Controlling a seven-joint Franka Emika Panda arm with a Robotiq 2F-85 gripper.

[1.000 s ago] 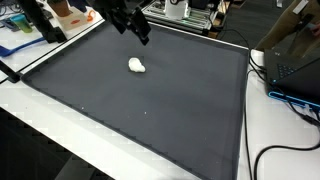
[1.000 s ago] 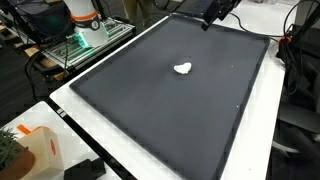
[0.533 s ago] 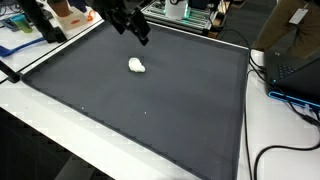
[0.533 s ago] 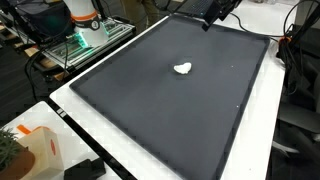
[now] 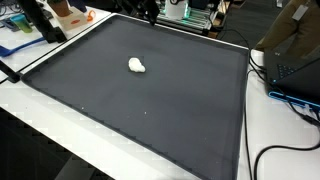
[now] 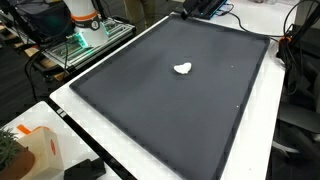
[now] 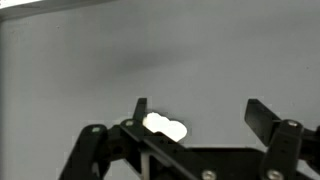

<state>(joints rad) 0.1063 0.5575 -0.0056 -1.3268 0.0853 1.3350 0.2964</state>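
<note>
Lying near the middle of the dark mat [image 5: 150,105], a small white lump [image 5: 137,66] sits well apart from the hand [image 5: 150,10], which hangs over the far edge of the mat and is cut off by the top of the frame in both exterior views. Seen from the wrist view, the hand is wide open and holds nothing; its two fingers [image 7: 262,116] stand far from each other, and the lump shows below them, close to the finger on the left of that view and touching neither. The mat is plain dark grey and covers most of a white desk [image 6: 110,150], whose bare rim shows around it. The room looks like a lab or workshop. Cables [image 5: 295,103] trail over the desk beside one edge of the mat, a metal rack [image 6: 85,45] with a green glow stands past another, and an orange-and-white carton [image 6: 35,150] sits at a near corner; all of these lie off the mat, away from the lump
</note>
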